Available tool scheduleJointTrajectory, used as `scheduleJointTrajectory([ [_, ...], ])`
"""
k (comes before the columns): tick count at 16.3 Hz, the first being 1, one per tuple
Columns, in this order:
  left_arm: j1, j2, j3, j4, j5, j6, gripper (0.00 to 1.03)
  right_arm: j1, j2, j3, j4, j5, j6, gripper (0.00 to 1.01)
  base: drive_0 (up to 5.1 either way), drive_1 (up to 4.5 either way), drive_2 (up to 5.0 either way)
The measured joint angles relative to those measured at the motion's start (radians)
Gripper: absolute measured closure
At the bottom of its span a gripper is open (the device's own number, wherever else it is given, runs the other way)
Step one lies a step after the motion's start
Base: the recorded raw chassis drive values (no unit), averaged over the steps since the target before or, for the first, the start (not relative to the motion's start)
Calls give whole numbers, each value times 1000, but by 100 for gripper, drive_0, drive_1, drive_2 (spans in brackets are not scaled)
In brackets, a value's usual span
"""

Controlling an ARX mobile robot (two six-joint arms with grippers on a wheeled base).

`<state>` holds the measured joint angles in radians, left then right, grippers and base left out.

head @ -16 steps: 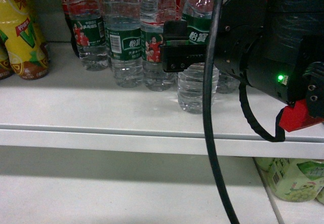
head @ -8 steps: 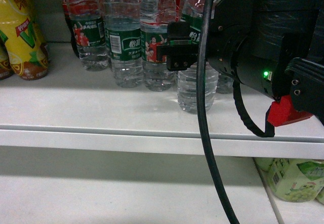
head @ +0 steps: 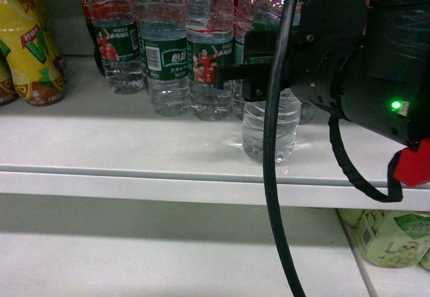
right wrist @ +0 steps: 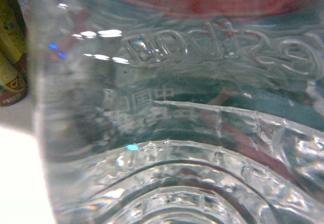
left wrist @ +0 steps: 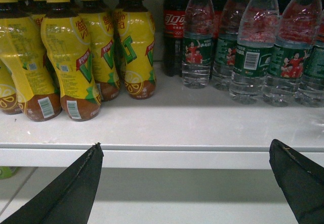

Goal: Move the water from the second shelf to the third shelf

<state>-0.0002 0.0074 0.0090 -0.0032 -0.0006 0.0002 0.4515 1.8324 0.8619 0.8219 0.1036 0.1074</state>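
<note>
Water bottle (head: 270,125) stands near the shelf's (head: 134,142) front edge, clear of its row — clamped by the right gripper (head: 252,75) for lifting out. Left gripper (left wrist: 187,183) hangs released below the shelf lip, idle.

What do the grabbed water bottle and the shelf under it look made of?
Water bottle: thin clear plastic, glossy, going by its moulded ribs, embossed lettering and see-through wall; the right hand clamps its label band. Shelf: probably white-painted metal, smooth and matte, with a folded front lip.
</note>
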Motion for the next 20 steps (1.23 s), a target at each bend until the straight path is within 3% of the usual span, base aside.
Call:
scheduleJointTrajectory([
  [4,0,0,0,0,0,0,5,-25,-162,-179,-4,-35,0,57,0,0,0],
  [6,0,0,0,0,0,0,5,-72,-259,-267,-11,-43,0,57,0,0,0],
  [8,0,0,0,0,0,0,5,-196,-529,-476,-76,-71,-7,57,0,0,0],
  [9,0,0,0,0,0,0,5,-245,-705,-553,-143,-54,-8,57,0,0,0],
  [14,0,0,0,0,0,0,5,-344,-1038,-618,-376,-52,7,57,0,0,0],
  [20,0,0,0,0,0,0,5,-438,-1316,-618,-645,-86,69,57,0,0,0],
])
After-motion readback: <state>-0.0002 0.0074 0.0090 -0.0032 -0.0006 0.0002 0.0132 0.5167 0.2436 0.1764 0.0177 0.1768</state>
